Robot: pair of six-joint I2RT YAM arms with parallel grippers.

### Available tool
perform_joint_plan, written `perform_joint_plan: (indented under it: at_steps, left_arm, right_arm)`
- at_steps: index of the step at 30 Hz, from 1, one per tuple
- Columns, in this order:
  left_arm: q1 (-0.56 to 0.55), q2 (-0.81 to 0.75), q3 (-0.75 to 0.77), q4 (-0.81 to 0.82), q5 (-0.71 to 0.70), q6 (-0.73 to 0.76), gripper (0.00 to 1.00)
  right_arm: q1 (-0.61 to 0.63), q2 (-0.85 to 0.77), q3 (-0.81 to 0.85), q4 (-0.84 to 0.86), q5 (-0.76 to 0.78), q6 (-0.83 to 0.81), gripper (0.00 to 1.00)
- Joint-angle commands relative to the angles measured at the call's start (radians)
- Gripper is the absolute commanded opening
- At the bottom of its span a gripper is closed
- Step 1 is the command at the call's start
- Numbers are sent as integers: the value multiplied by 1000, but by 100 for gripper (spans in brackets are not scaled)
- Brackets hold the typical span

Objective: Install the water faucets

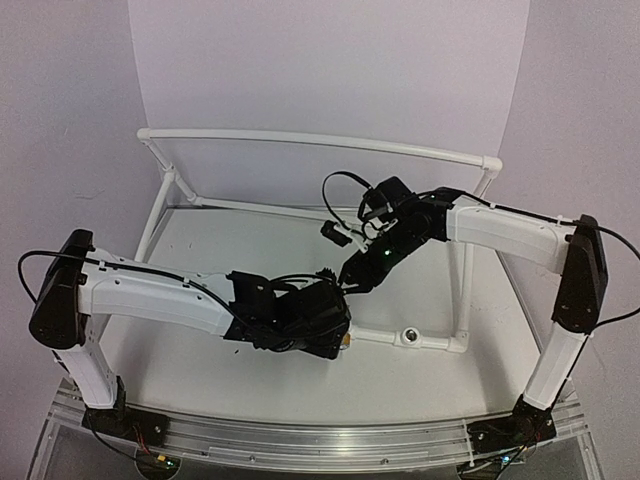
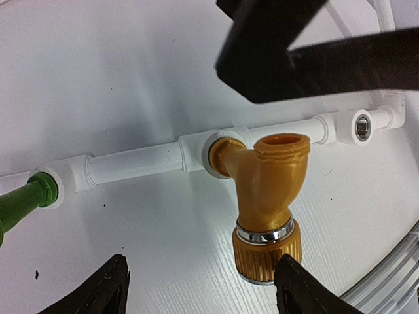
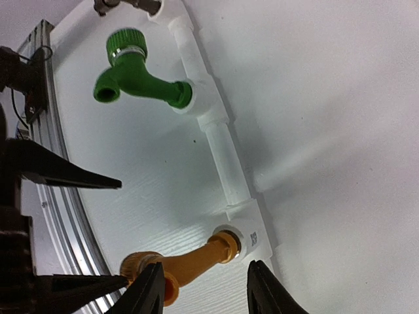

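Note:
The brass-gold faucet (image 2: 268, 196) sits with its stem in the middle socket of the white pipe frame (image 2: 131, 163). To its left a green faucet (image 3: 137, 75) is seated in its own socket. A grey metal fitting (image 3: 108, 5) shows only at the top edge of the right wrist view. My left gripper (image 2: 200, 291) is open, its right finger (image 2: 301, 291) right beside the gold faucet's ribbed knob. My right gripper (image 3: 206, 291) is open, its fingers standing on either side of the gold faucet's stem (image 3: 196, 258) without closing on it.
An empty round socket (image 2: 362, 126) sits on the pipe to the right of the gold faucet, also seen from above (image 1: 410, 336). The frame's back rail (image 1: 300, 140) stands raised at the rear. The aluminium rail (image 1: 300, 440) runs along the table's near edge.

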Motion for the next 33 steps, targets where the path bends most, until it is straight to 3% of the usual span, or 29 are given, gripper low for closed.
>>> perform_joint_plan:
  at_steps: [1,12,19,33]
  left_arm:
    - [6,-26,-13,20,-12,31,76]
    - [-36,22,18,82,17,108,79]
    - [-26,84,64,-17,-14,61,78]
    - [26,-16,-29,-33,-66,-15,75]
  right_arm:
    - [20,14,43,-2,-63,32,47]
    - [45,33,-19,-2,-44,9,45]
    - [45,26,-61,-13,4,-23,35]
    - [36,-29,-94,-40,58,-34,27]
